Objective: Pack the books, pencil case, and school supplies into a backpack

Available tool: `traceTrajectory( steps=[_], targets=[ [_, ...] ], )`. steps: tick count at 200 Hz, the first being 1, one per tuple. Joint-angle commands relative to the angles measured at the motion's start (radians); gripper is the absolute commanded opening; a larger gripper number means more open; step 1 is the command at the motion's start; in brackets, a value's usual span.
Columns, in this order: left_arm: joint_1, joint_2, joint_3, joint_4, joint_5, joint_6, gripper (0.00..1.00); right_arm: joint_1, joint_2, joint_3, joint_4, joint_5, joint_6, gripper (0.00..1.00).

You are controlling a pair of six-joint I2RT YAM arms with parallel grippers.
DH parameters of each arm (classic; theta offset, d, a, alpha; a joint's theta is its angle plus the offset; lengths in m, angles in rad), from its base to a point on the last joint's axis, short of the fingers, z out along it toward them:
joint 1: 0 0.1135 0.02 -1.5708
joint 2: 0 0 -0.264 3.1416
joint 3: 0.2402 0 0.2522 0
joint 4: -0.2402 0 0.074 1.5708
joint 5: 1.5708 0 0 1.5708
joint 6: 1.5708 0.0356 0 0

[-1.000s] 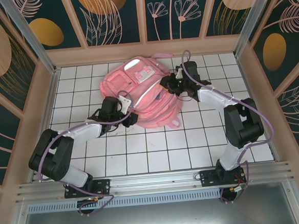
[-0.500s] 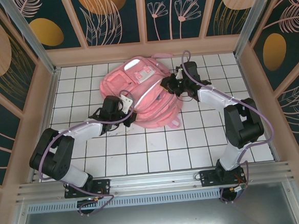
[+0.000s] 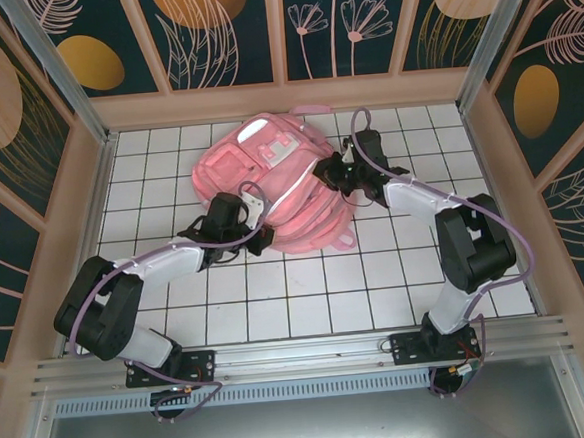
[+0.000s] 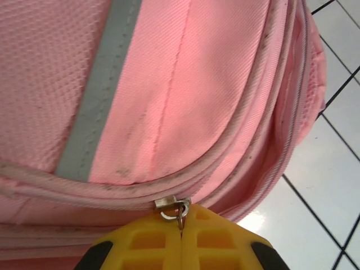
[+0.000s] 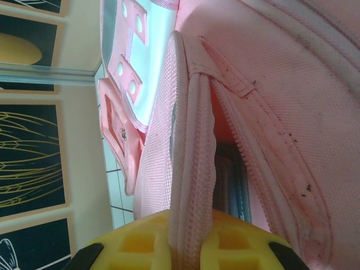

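Backpack: pink and soft, it lies flat on the far middle of the white tiled table, its pale panel facing up.
Left gripper: at the near left edge of the bag, with the arm reaching in low from the left base.
Left gripper, close view: the yellow fingers are pressed together with no gap, nipping the small metal zip pull where it hangs from the piped seam.
Grey stripe: runs up the pink cloth above that seam, with bare tile beyond the bag's curved corner on the right.
Right gripper: at the bag's right side, level with its middle, with the arm bent in from the right base.
Right gripper, close view: the yellow fingers pinch the opening rim, a pink zip-toothed lip that rises upright from between them.
Opening: the zip is parted beside that lip, leaving a narrow slot between the lip and the bag's other wall.
Dark edges: thin upright bluish and dark strips stand inside the slot; I cannot tell what they are.
Arms: both meet the bag from opposite sides, well apart from each other.
Surround: dark panels with orange and pink leaf patterns wall the table on three sides.
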Motion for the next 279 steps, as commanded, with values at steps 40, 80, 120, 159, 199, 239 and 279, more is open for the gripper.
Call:
traceTrajectory(
  steps=[40,80,120,159,199,239,279],
  targets=[
    [-0.129,0.033,0.087,0.147,0.094,-0.156,0.0,0.054,-0.029,-0.08,0.101,-0.009,0.053,0.02],
    [-0.147,0.15,0.198,0.161,0.021,-0.309,0.11,0.048,-0.067,-0.091,0.043,0.009,0.013,0.1],
    [-0.147,0.106,0.232,0.057,-0.001,-0.33,0.46,0.006,-0.208,-0.137,-0.087,0.047,-0.09,0.38],
    [-0.136,-0.012,0.177,-0.09,-0.118,-0.35,0.66,0.019,-0.322,-0.13,-0.321,0.19,-0.326,0.5],
    [-0.069,-0.119,0.086,-0.095,-0.214,-0.493,0.7,0.107,-0.382,-0.173,-0.417,0.257,-0.537,0.5],
    [-0.011,-0.121,0.065,-0.064,-0.257,-0.643,0.69,0.292,-0.287,-0.142,-0.441,0.322,-0.632,0.44],
    [0.003,-0.128,0.053,-0.041,-0.295,-0.7,0.69,0.377,-0.157,-0.076,-0.442,0.389,-0.649,0.38]
  ],
)
